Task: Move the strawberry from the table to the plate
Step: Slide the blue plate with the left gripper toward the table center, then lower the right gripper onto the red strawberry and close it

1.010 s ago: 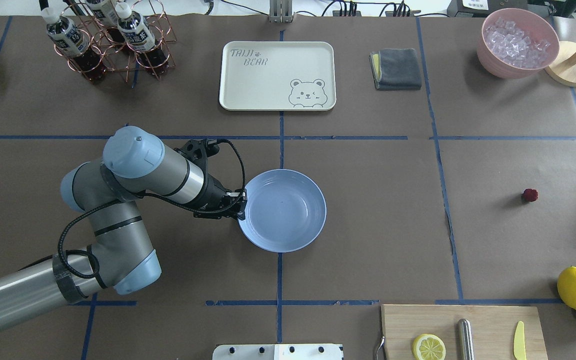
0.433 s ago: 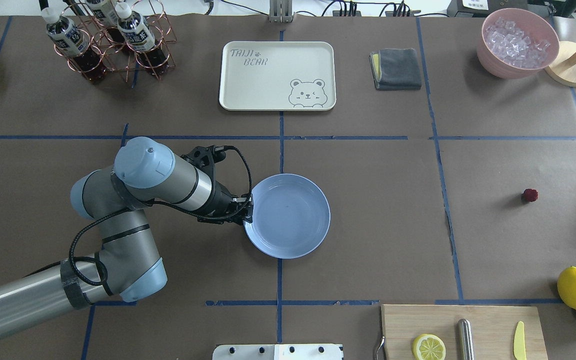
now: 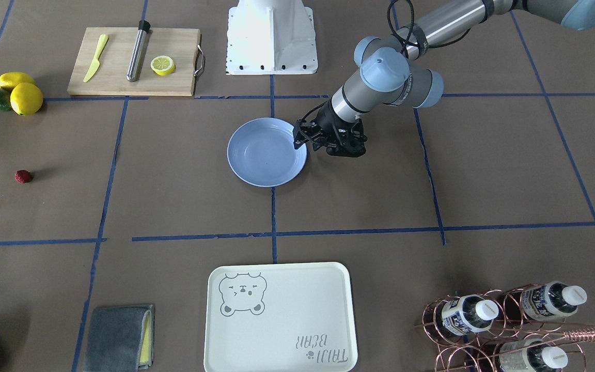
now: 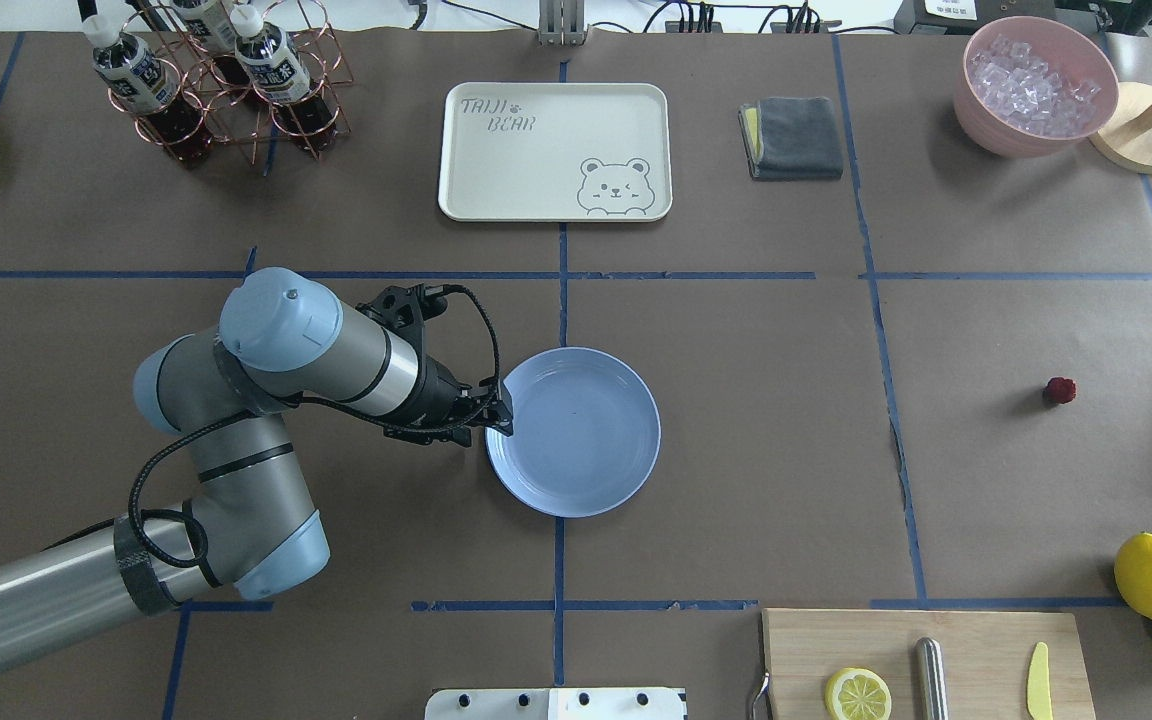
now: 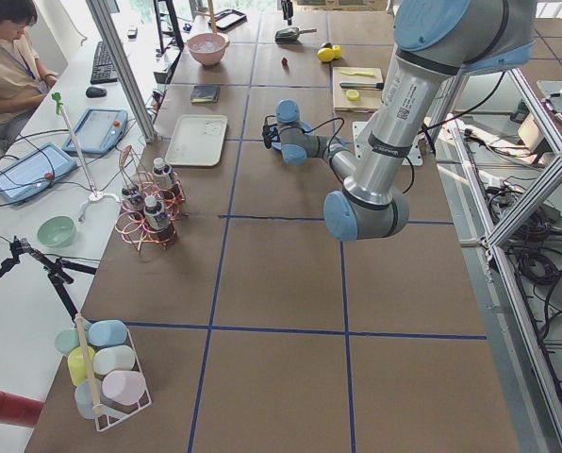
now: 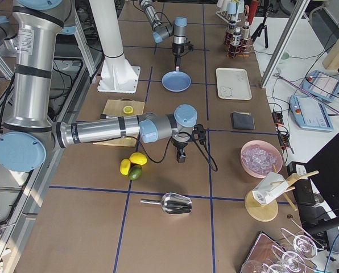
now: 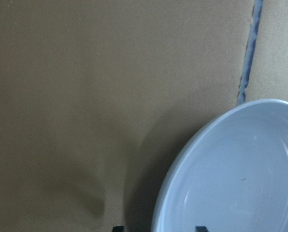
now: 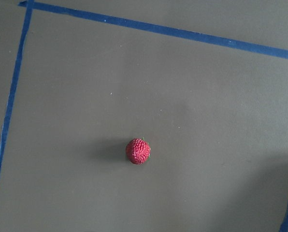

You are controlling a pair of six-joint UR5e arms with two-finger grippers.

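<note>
Roundish, with no readable long axis, the strawberry (image 8: pixel 138 151) sits on the desk (image 4: pixel 756 450) near the right claw (image 6: pixel 181 158), whose spread I cannot tell, while the left claw (image 4: pixel 503 415) gapes across the plate (image 4: pixel 586 445) rim.

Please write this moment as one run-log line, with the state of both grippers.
stage: strawberry not yet picked | left gripper: open, straddling plate rim | right gripper: near strawberry, state unclear | strawberry: on table, far from plate

— Where does the round, shallow, glossy light-blue plate (image 4: pixel 586 440) lie?
— Flat on the brown paper-covered table (image 4: pixel 736 480), its rim between the left gripper's (image 4: pixel 501 415) fingertips.
— And the tiny dark-red bumpy strawberry (image 4: pixel 1060 390)?
— On the table, well apart from that gripper, beyond the plate, near the right gripper (image 6: pixel 181 160).
</note>
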